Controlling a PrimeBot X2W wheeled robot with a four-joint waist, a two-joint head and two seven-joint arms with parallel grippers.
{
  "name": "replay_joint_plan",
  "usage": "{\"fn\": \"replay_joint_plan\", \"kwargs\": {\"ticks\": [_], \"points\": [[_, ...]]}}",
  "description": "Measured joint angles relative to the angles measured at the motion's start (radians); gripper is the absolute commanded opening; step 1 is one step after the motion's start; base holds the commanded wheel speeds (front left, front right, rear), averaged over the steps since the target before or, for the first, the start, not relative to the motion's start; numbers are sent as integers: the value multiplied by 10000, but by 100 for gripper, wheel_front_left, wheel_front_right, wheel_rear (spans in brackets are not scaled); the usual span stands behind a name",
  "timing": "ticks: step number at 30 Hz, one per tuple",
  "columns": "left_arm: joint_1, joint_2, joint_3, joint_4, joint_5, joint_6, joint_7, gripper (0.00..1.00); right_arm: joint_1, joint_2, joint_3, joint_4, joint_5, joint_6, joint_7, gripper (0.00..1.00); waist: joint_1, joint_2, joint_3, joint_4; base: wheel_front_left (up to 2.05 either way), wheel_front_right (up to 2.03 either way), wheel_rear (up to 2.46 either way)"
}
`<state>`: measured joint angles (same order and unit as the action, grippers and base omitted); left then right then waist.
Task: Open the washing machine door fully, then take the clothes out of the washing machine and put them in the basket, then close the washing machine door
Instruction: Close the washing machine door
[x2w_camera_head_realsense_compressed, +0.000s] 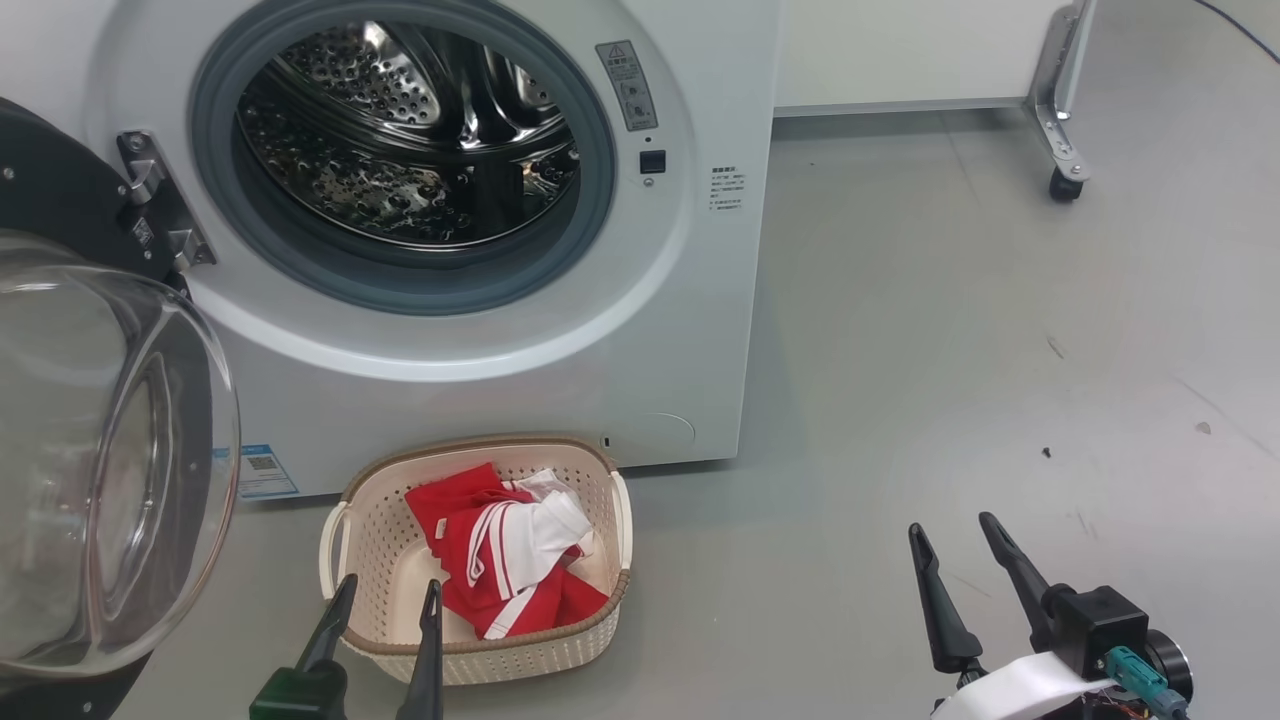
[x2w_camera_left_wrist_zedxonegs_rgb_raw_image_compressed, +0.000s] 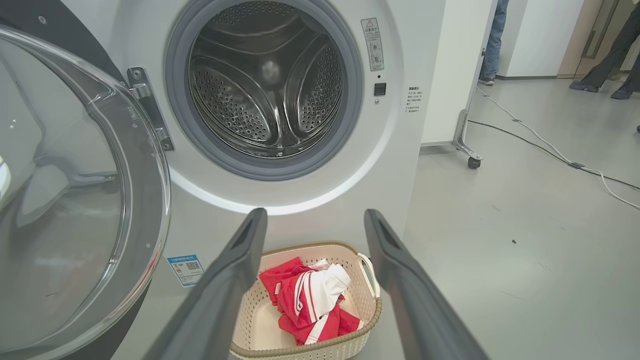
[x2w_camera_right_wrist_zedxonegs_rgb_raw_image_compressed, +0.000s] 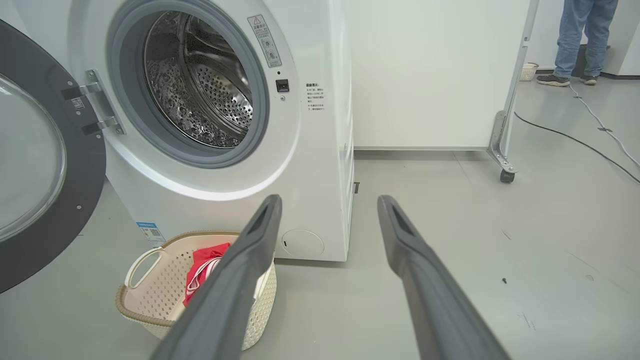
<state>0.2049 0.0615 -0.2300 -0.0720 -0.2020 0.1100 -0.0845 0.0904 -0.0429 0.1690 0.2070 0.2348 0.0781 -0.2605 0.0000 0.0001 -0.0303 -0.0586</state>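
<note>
Washing machine door (x2w_camera_head_realsense_compressed: 100, 450) could be left unlatched if pushed weakly by the wide-open, empty left gripper (x2w_camera_head_realsense_compressed: 392, 583) or right gripper (x2w_camera_head_realsense_compressed: 951, 525).

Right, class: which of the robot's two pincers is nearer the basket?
The left pincer, its fingertips at the basket's front rim in the head view; the right pincer hovers over grey floor, apart from it.

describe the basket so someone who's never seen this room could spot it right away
Find the white front-loading washing machine with its round door swung open to the left. On the grey floor right in front of it sits the basket. It is the small cream perforated tub with a brown rim and loop handles, holding red and white clothes.
</note>
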Motion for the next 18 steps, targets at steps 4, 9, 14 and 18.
{"fn": "replay_joint_plan", "kwargs": {"ticks": [4,9,14,18], "points": [[-2,0,-10,0,23,6,2,100,13,-6,-48,-23,0,-15,0,100,0,0,-6,195,0,0,0],[-3,0,15,0,81,6,0,100,23,-15,-75,-75,0,-15,0,100,0,0,-27,582,0,0,0],[-4,-12,111,-33,92,8,-21,100,33,-31,-36,-82,0,-6,0,100,0,0,-48,1117,0,0,0],[2,-17,401,-73,105,8,-138,100,41,-27,157,-67,-2,27,0,100,0,0,-63,1614,0,0,0]]}}
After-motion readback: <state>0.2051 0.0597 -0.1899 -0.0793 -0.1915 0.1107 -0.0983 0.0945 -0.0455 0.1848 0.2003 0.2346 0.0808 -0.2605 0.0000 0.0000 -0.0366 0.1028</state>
